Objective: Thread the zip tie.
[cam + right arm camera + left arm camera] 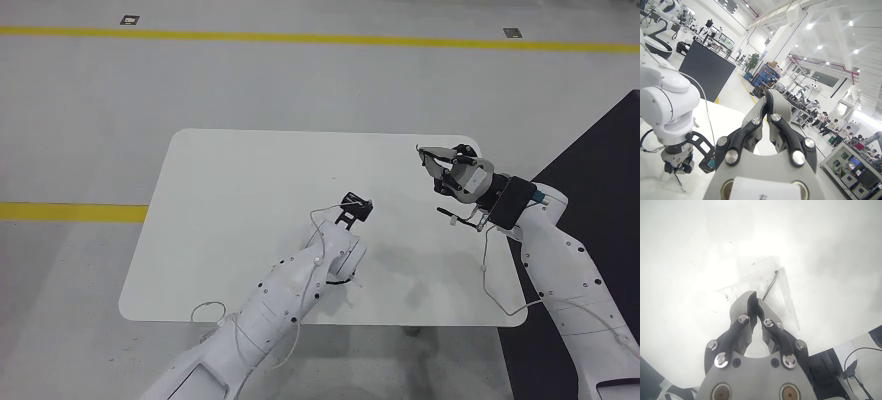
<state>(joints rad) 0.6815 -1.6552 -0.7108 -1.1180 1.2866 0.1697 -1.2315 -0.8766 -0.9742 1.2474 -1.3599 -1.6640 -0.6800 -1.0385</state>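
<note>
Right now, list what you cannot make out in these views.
- Zip tie: held end hidden inside left gripper fingers, left wrist view.
- Clear fixture: edges lost in glare, left wrist view.
- Right gripper: anything between its shut fingers, too dark, right wrist view.

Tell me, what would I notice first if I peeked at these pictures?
Probably the left gripper, pinched shut on a thin black zip tie that pokes out over a clear plastic piece lying on the white table. Then the right gripper, shut too, held over the table's far right corner and pointing out into a big bright hall.
</note>
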